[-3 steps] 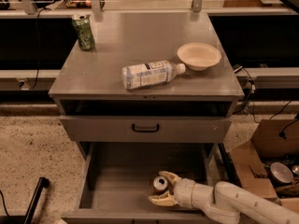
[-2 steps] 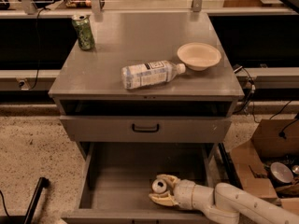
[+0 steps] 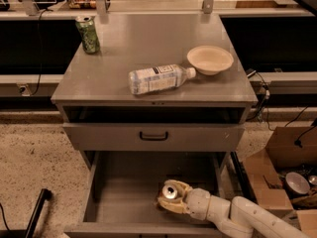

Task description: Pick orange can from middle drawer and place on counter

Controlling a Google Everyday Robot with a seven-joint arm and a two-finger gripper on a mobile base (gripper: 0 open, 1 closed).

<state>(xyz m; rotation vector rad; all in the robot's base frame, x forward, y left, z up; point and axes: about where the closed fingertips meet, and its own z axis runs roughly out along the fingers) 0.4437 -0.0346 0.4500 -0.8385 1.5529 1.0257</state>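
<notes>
The orange can point(image 3: 170, 192) stands in the open middle drawer point(image 3: 124, 192), right of centre near its front; only its silver top with the pull tab and a little of its side show. My gripper point(image 3: 168, 196) comes in from the lower right on a white arm, and its cream fingers point(image 3: 167, 207) lie close around the can. The grey counter point(image 3: 143, 43) is the cabinet's flat top, above the drawer.
On the counter a green can point(image 3: 88, 33) stands at the back left, a plastic bottle point(image 3: 159, 78) lies on its side in the middle and a cream bowl point(image 3: 210, 59) sits at the right. An open cardboard box point(image 3: 282, 175) stands on the floor to the right.
The gripper and the can have stayed in nearly the same place in the drawer; the fingers look a little closer around the can.
</notes>
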